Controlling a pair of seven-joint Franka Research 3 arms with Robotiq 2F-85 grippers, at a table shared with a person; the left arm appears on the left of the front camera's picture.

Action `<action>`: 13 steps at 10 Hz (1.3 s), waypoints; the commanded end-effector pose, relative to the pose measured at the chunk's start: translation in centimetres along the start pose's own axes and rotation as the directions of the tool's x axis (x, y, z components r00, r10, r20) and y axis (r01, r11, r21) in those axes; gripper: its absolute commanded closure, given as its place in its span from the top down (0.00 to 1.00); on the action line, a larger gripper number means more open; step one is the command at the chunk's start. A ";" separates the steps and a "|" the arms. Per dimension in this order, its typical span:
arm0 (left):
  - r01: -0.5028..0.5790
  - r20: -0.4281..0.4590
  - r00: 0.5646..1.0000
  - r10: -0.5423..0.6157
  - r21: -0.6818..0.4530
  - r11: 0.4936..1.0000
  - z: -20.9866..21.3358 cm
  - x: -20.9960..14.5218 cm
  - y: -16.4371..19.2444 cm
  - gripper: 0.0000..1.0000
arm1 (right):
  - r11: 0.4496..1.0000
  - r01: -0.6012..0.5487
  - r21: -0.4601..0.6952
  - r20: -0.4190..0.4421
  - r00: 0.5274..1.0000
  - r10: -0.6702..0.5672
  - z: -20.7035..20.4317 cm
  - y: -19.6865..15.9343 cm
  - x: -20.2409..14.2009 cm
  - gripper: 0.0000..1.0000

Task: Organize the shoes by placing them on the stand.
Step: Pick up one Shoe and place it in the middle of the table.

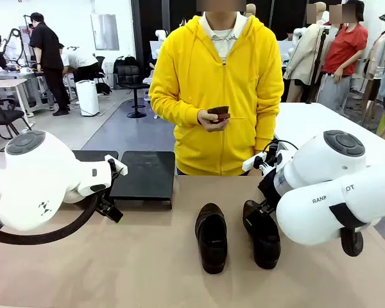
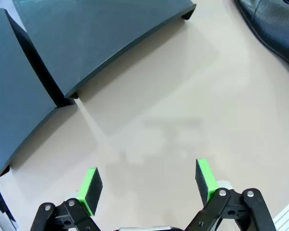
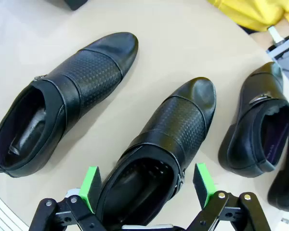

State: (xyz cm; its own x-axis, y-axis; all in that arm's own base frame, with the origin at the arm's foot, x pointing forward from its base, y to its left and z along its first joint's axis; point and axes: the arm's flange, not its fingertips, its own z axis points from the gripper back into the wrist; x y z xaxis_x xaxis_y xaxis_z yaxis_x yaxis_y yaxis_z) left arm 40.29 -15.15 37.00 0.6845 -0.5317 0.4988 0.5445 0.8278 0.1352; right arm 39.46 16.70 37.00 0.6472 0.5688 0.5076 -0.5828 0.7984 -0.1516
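While my right gripper [image 3: 147, 182] hangs released over one shoe [image 3: 176, 122], my left gripper [image 2: 147, 182] gapes near the stand [image 2: 111, 38]; pickup pending; next, I judge: lower, clench, lift.

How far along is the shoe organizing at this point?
Done: nothing; the stand looks bare and the shoes lie on the table. In hand: the right gripper straddles the middle shoe, open. The left gripper hangs open near the stand. Left: all placing.
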 end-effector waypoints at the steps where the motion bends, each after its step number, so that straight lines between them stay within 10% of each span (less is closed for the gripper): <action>1: 0.000 0.001 1.000 0.000 0.000 1.000 0.0 0.0 0.0 1.00 | 1.000 0.000 -0.001 0.002 1.000 0.000 0.1 0.0 0.0 1.00; 13: 0.000 0.001 1.000 0.000 0.000 1.000 0.0 0.0 0.0 1.00 | 1.000 0.000 -0.001 0.002 1.000 0.000 0.1 0.0 0.0 1.00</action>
State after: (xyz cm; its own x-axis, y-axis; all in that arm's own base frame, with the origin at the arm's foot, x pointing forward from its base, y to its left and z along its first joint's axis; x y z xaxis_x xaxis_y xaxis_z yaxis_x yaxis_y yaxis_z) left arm 40.28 -15.17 37.00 0.6845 -0.5318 0.4987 0.5445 0.8278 0.1353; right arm 39.46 16.71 36.97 0.6472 0.5692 0.5070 -0.5830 0.7981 -0.1518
